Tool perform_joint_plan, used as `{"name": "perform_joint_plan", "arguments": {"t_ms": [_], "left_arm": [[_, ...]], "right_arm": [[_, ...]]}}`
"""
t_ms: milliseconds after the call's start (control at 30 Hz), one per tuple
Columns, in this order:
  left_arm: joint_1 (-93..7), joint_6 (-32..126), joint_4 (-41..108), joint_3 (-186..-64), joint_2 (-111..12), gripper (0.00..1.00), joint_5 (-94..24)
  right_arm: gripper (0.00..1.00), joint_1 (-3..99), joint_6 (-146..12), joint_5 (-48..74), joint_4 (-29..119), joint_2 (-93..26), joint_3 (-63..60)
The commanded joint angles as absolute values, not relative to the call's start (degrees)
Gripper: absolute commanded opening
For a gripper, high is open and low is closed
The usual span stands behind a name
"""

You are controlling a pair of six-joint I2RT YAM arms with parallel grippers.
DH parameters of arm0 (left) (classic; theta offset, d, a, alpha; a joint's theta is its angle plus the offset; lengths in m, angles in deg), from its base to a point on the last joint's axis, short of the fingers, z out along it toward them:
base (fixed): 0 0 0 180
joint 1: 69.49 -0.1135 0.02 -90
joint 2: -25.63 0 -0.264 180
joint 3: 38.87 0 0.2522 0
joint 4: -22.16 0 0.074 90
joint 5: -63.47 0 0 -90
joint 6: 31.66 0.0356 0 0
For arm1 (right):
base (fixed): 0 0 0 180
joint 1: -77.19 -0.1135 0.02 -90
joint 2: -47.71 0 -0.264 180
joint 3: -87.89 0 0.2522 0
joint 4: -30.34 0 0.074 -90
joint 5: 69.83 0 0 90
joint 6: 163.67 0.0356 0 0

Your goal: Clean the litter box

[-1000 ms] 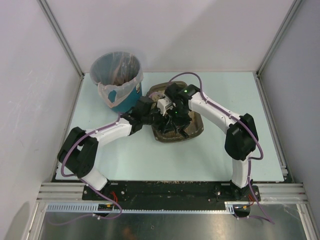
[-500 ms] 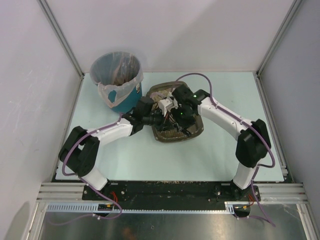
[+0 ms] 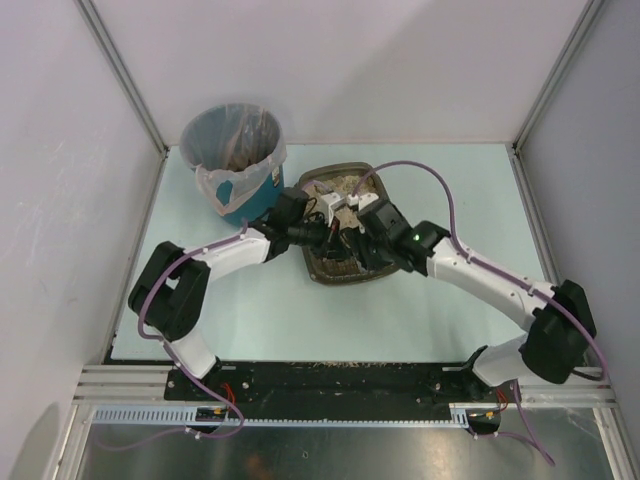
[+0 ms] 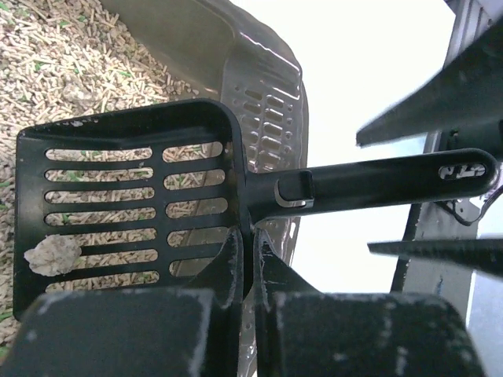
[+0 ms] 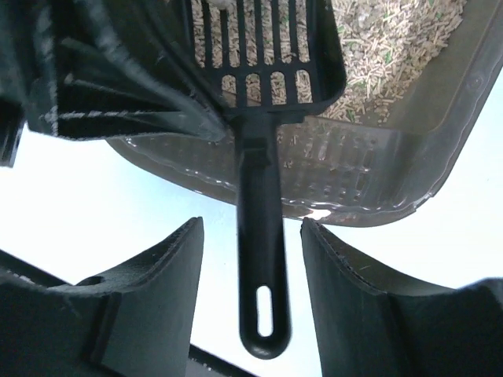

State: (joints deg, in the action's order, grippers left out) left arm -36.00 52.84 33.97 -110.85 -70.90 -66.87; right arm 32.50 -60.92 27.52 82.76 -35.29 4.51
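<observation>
With my left gripper (image 4: 251, 236) pinching the scoop (image 4: 126, 196) by its rim alone and my right gripper (image 5: 251, 228) standing wide around the handle (image 5: 258, 173), I'm risking tipping the clump (image 4: 53, 255) out.

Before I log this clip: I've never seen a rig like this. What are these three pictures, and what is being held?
Two robot arms are bolted side by side at the near edge of a pale table. The overhead view shows both, the left arm and right arm, plus a lined teal bin and a litter box of pellets. The other two pictures come from a camera on each wrist, looking past its fingers. The left gripper is shut on a black slotted scoop, pinching it where blade meets handle; a pale clump sits on the blade. The right gripper is open, its fingers either side of the scoop's handle without touching it.
</observation>
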Motion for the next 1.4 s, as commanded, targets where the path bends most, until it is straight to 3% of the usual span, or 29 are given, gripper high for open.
{"name": "perform_joint_plan", "arguments": {"t_ms": [0,167,567,767,867,900,1000,1200,1367], "left_arm": [[-35.92,50.61,39.43,-114.33,-72.28,0.0,-72.06],[-36.36,50.43,40.14,-114.95,-72.46,0.0,-73.03],[-36.36,49.38,40.41,-115.48,-72.46,0.0,-73.2],[-36.09,49.55,40.58,-115.21,-72.19,0.0,-73.47],[-35.65,49.81,40.84,-115.12,-70.88,0.29,-70.5],[-35.57,50.08,41.02,-115.3,-70.26,0.49,-69.61],[-34.86,50.69,41.9,-116.0,-67.37,0.69,-63.73],[-32.41,51.57,45.59,-117.15,-59.28,0.88,-43.7],[-31.44,47.8,54.81,-118.46,-58.04,0.91,-28.74]], "right_arm": [[0.57,28.07,-61.45,38.25,71.88,-29.55,9.61],[0.57,25.51,-60.49,43.89,68.01,-28.05,13.4],[0.45,24.9,-59.52,45.03,65.73,-26.56,18.32],[0.16,24.63,-60.31,45.74,63.79,-24.98,19.11],[0.0,24.63,-60.66,45.74,63.96,-23.92,19.11],[0.0,24.63,-60.66,45.83,64.4,-23.66,19.03],[0.0,24.72,-59.96,46.62,66.07,-22.43,19.03],[0.0,26.04,-58.99,46.01,68.79,-21.2,17.71],[0.0,28.84,-59.52,43.9,70.11,-24.7,14.73]]}}
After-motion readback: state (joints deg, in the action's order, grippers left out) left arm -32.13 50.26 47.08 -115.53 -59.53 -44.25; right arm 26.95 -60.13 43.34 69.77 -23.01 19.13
